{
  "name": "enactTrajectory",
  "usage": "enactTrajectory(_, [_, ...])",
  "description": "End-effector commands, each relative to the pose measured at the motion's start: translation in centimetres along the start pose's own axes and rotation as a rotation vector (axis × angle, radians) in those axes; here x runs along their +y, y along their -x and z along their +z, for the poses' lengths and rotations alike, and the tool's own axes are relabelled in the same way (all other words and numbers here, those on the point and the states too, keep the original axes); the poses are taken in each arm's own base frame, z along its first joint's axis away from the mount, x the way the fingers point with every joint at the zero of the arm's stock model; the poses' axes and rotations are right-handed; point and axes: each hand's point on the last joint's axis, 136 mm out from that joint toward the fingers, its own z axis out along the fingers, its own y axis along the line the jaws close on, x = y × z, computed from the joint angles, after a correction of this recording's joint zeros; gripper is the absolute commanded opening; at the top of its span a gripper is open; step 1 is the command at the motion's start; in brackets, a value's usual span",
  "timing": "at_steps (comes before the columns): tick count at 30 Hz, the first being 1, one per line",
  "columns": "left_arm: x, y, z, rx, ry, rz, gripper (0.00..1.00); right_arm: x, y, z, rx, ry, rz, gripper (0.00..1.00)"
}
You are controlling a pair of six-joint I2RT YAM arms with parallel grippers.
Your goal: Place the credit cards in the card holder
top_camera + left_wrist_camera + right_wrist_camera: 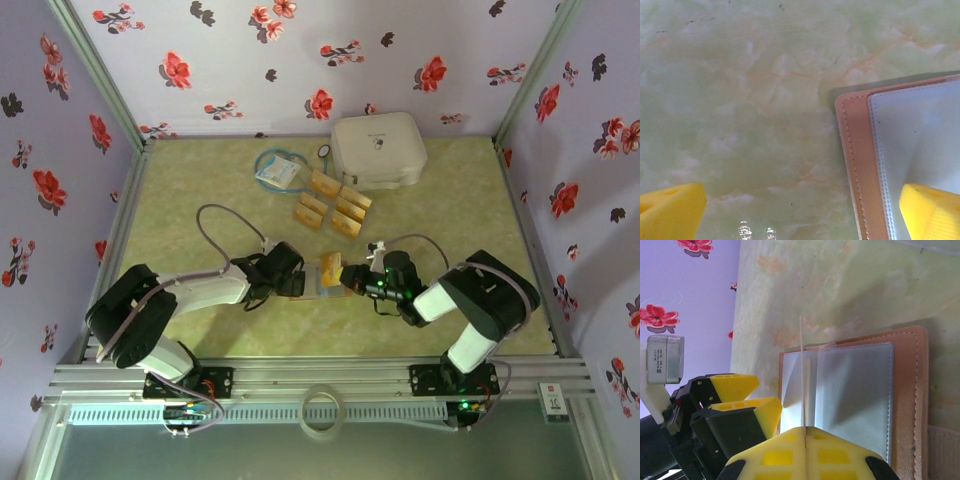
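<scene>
Holding one credit card [802, 375] edge-on, the right gripper [804, 432] is clamped tight above the open card holder [905, 390], which lies near-centre on the table [740, 100]. The left gripper [800, 212] is spread fully wide, gripping nothing, with one finger [930, 210] over the holder's left edge. The other cards [335, 205] lie farther back, beside the white case [378, 150].

The card holder [857, 160] runs off the left wrist view at 3 and 6 o'clock; from above, the left hand [290, 279] and right hand [350, 281] cover most of it. The credit card [802, 370] in the right hand shows edge-on in the right wrist view, its face from above. Print on the white case [378, 150] is too small to read.
</scene>
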Motion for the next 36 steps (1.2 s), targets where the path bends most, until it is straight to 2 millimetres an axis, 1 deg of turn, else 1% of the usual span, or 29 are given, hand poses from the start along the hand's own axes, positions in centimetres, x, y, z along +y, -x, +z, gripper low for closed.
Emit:
enactTrajectory(1, [0.8,-0.8,0.6,0.006,0.041,0.002,1.0,1.9,0.4,0.5,-0.007,0.099,-0.008,0.0])
enactTrajectory(8, [1.4,-1.2,0.6,0.013,0.066,-0.003,1.0,1.7,0.1,1.0,-0.001,0.137,0.02,0.0])
enactTrajectory(14, [1.5,-1.4,0.6,0.012,0.069,-0.011,1.0,1.6,0.0,1.1,0.005,0.136,0.018,0.0])
enactTrajectory(27, [1.2,-1.2,0.7,0.008,0.063,-0.01,1.0,1.0,-0.8,1.8,0.034,0.099,0.003,0.0])
enactTrajectory(36, [0.7,-0.6,0.0,-0.01,0.046,-0.014,1.0,0.0,-1.0,1.7,0.029,0.058,0.0,0.0])
